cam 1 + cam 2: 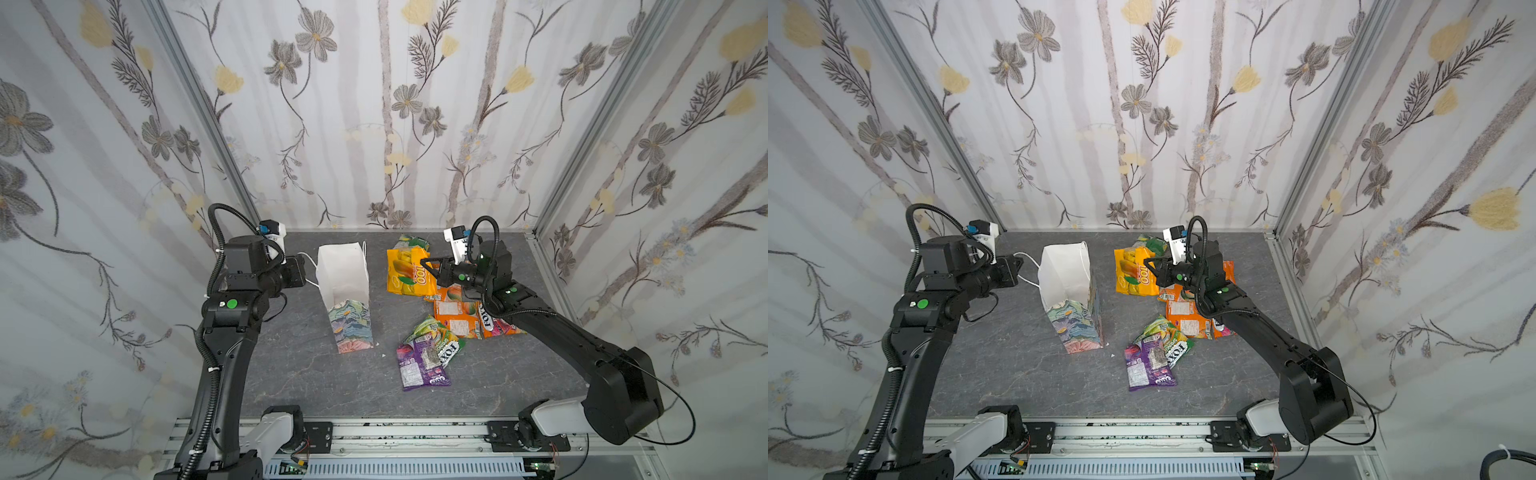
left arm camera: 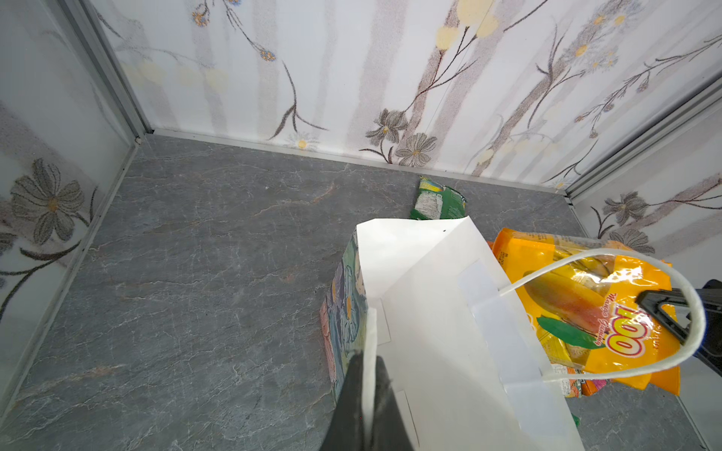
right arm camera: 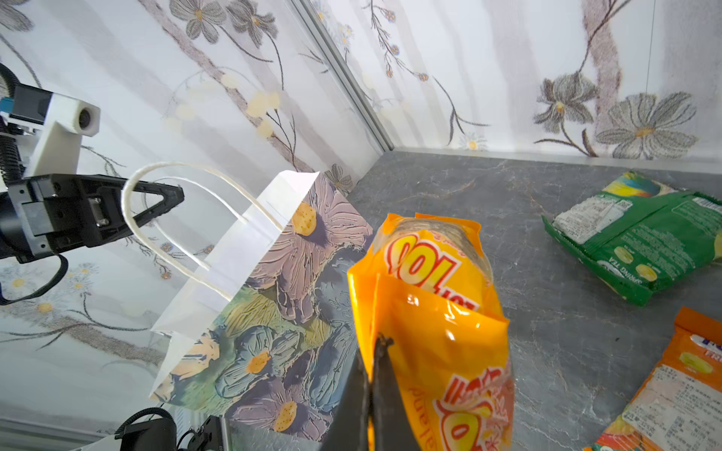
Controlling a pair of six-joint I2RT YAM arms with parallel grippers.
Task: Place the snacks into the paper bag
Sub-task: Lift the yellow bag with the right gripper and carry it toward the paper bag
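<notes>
The paper bag (image 1: 345,282) (image 1: 1067,270) leans on the grey table with its white inside and open mouth showing. My left gripper (image 1: 305,272) (image 2: 369,375) is shut on a white strip at the bag's mouth, apparently the near cord handle. My right gripper (image 1: 424,262) (image 3: 371,351) is shut on the edge of a yellow-orange snack packet (image 1: 405,270) (image 3: 429,304), held up just right of the bag. Other snacks lie on the table: a green packet (image 1: 409,242) at the back, orange ones (image 1: 455,311) under the right arm, and a purple one (image 1: 419,365) with a green one (image 1: 436,336) nearer the front.
Flower-papered walls with metal corner posts (image 1: 199,104) close in the grey table (image 1: 291,365) on three sides. A metal rail (image 1: 415,432) with both arm bases runs along the front edge. The bag's far cord handle (image 2: 687,312) loops in front of the right gripper in the left wrist view.
</notes>
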